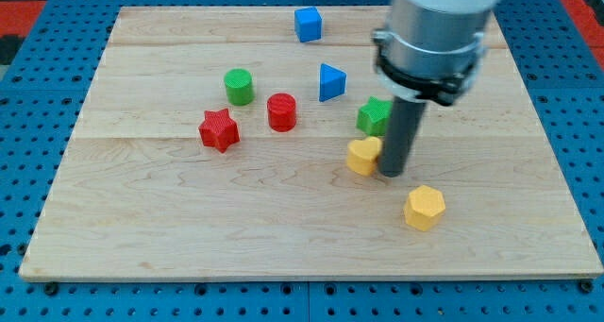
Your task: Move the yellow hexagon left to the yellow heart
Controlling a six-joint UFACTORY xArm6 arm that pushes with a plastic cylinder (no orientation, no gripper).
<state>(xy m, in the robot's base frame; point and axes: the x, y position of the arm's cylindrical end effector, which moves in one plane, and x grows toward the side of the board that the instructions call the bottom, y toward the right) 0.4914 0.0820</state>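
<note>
1. No text, label, brand, number or sign can be read anywhere in the camera view.
2. The wooden board [189,228] carries only its grain, from edge to edge and corner to corner (no print or marking shows on it).
3. The blocks' faces that show are plain colour, without lettering.

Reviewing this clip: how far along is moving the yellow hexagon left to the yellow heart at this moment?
Done: nothing visible yet. The yellow hexagon lies apart from the yellow heart, toward the view's bottom right of it. In hand: my tip stands right beside the heart, on its right, above and left of the hexagon, not touching the hexagon. Left: get behind the hexagon on the view's right and push it left and up to the heart.
</note>
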